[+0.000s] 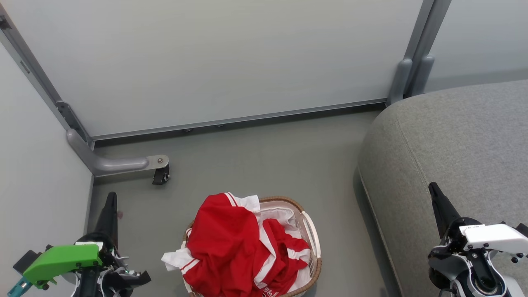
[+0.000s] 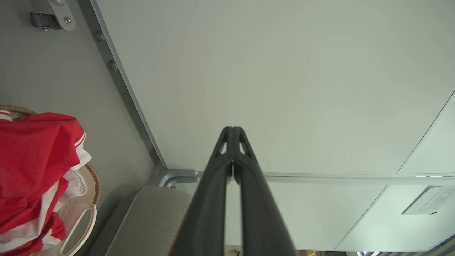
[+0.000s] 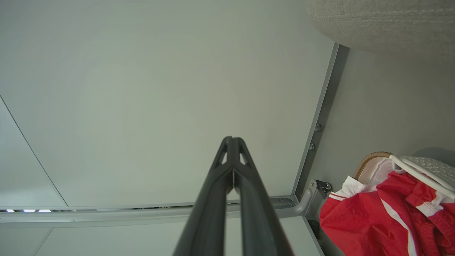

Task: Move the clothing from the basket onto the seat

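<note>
Red clothing (image 1: 235, 247) with white stripes is heaped in the oval basket (image 1: 315, 247) on the floor at the bottom centre, spilling over its left rim. The grey seat (image 1: 453, 144) fills the right side. My left gripper (image 1: 110, 197) stands shut and holds nothing, left of the basket over the floor. My right gripper (image 1: 433, 187) is shut and holds nothing, above the seat's front part. In the left wrist view the shut gripper (image 2: 233, 128) points at a pale wall, with the clothing (image 2: 32, 160) at left. The right wrist view has the shut gripper (image 3: 231, 138), the clothing (image 3: 373, 220) and the basket (image 3: 423, 165).
Pale partition panels (image 1: 214, 62) stand behind and to the left. A grey metal foot with a black caster (image 1: 160, 175) juts onto the floor left of the basket. Open grey floor (image 1: 268, 161) lies between basket, wall and seat.
</note>
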Available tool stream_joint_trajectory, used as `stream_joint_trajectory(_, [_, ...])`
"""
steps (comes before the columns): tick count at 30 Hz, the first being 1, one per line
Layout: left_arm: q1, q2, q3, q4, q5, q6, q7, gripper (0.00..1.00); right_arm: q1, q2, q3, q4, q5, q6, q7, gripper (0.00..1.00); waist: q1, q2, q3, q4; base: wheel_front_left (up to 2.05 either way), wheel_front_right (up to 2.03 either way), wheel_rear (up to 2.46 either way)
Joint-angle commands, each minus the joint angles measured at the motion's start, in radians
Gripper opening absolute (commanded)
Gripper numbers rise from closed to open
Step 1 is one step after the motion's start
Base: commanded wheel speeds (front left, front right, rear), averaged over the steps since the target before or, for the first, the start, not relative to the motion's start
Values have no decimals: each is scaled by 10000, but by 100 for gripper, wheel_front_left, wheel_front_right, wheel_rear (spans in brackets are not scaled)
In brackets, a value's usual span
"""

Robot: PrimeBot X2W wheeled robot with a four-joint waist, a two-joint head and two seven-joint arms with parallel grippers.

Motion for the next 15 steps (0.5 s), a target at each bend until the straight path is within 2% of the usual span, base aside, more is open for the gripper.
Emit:
stream_joint_trajectory(1, [-111, 71, 21, -15, -33, -39, 27, 0, 116, -64, -17, -25, 33, 0, 5, 0, 0, 0, 0, 0, 0, 0, 0])
stream_joint_trajectory(10, [-111, 71, 21, -15, -33, -39, 26, 0, 116, -64, -17, -25, 33, -1, 5, 0, 0, 0, 0, 0, 0, 0, 0])
stream_joint_trajectory(11, [0, 0, 0, 4, 0, 0, 0, 100, 0, 0, 0, 4, 0, 0, 0, 100, 0, 0, 0, 0, 0, 0, 0])
stream_joint_trajectory(15, [178, -63, -28, 302, 23, 4, -38, 100, 93, 88, 37, 256, -29, 0, -23, 100, 0, 0, 6, -1, 0, 0, 0])
